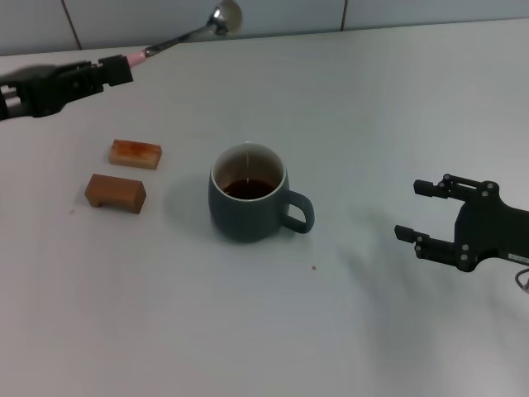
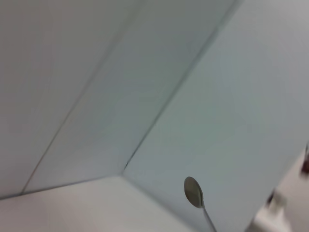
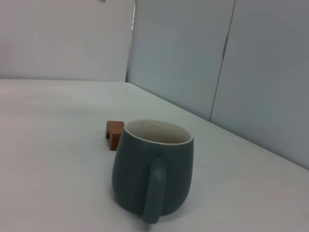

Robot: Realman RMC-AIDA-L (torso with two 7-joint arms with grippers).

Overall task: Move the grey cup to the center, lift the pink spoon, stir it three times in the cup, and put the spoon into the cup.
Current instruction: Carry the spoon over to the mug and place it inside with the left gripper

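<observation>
The grey cup (image 1: 250, 203) stands upright in the middle of the white table, handle toward my right side, dark liquid inside. It also shows in the right wrist view (image 3: 153, 174), handle facing the camera. My left gripper (image 1: 116, 70) is at the far left, shut on the pink handle of the pink spoon (image 1: 178, 40). The spoon is held in the air, its silver bowl pointing toward the back wall, far from the cup. The spoon's bowl shows in the left wrist view (image 2: 193, 192). My right gripper (image 1: 421, 212) is open and empty, to the right of the cup.
Two brown rectangular blocks (image 1: 135, 154) (image 1: 115, 193) lie left of the cup; one shows behind the cup in the right wrist view (image 3: 115, 134). A tiled wall (image 1: 289, 12) runs along the table's back edge.
</observation>
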